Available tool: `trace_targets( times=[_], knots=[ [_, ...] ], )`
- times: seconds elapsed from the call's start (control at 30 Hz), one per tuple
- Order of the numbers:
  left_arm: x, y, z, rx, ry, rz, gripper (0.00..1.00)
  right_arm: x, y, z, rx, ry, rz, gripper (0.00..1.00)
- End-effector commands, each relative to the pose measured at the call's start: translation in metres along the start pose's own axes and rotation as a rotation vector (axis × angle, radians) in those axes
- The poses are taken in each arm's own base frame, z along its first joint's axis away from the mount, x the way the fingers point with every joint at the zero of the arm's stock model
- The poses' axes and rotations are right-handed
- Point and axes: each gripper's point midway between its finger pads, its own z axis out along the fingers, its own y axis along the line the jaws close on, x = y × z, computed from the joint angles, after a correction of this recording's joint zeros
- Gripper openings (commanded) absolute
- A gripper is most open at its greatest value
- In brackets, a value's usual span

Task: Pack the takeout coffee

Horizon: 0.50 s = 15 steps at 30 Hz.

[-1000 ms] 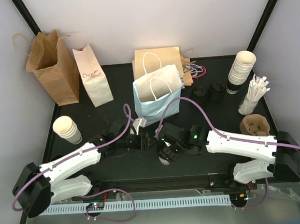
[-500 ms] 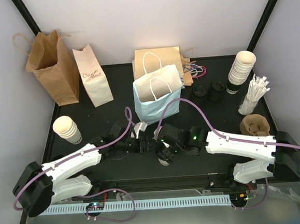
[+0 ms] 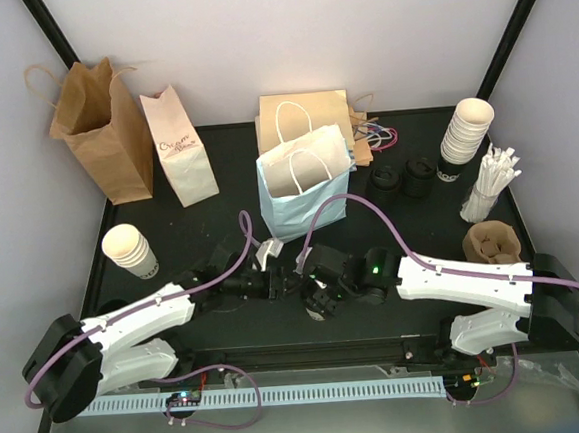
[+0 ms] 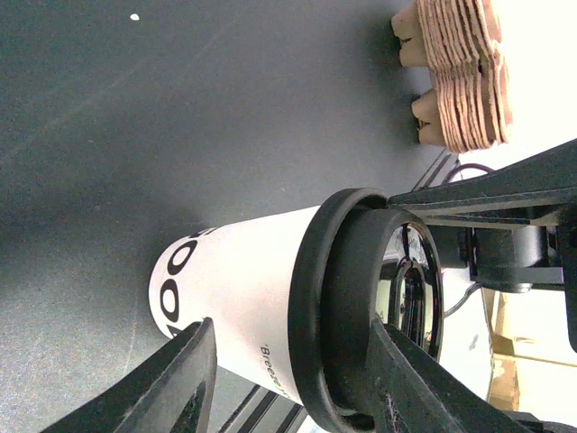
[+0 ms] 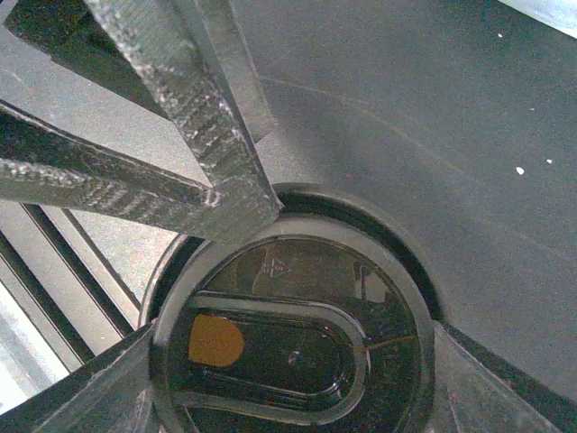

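Observation:
The takeout coffee (image 4: 239,307) stands upright on the black table, a cream cup with dark print near its base and a black lid (image 5: 288,343). In the top view both grippers hide it. My right gripper (image 5: 293,361) comes down from above, with a finger against the lid rim on each side; in the top view it is the right gripper (image 3: 316,293) at table centre. My left gripper (image 4: 288,361) reaches in from the left, open, one finger (image 4: 406,388) lying over the lid's edge and the other finger (image 4: 176,383) low beside the cup wall. The left gripper (image 3: 274,275) sits close against the right one.
A light blue bag (image 3: 302,180) with white handles stands open just behind the grippers. A brown bag (image 3: 97,131) and a white bag (image 3: 181,150) stand at back left. Bare cup stacks (image 3: 130,251) (image 3: 464,138), loose lids (image 3: 402,178), straws (image 3: 493,185) and cardboard carriers (image 3: 492,243) line the sides.
My left gripper has slid slightly toward the front, and its jaws have narrowed a little. The right gripper has barely moved.

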Motion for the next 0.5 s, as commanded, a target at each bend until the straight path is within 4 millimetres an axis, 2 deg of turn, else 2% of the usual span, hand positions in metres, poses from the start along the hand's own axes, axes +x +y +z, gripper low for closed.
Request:
trace_targets(
  times=[0.0,0.13,0.27,0.47],
  knots=[
    [0.031,0.031,0.010,-0.088,0.097,-0.070,0.48,0.038,0.014,0.016,-0.057,0.145,0.007,0.75],
    [0.034,0.039,0.011,-0.128,0.093,-0.080,0.47,0.038,0.014,0.016,-0.051,0.142,0.010,0.75],
    [0.027,0.041,0.000,-0.158,0.019,-0.084,0.47,0.038,0.012,0.016,-0.039,0.137,0.019,0.75],
    [0.014,0.031,-0.016,-0.114,-0.089,-0.085,0.53,0.038,0.010,0.015,-0.028,0.129,0.024,0.75]
  ],
)
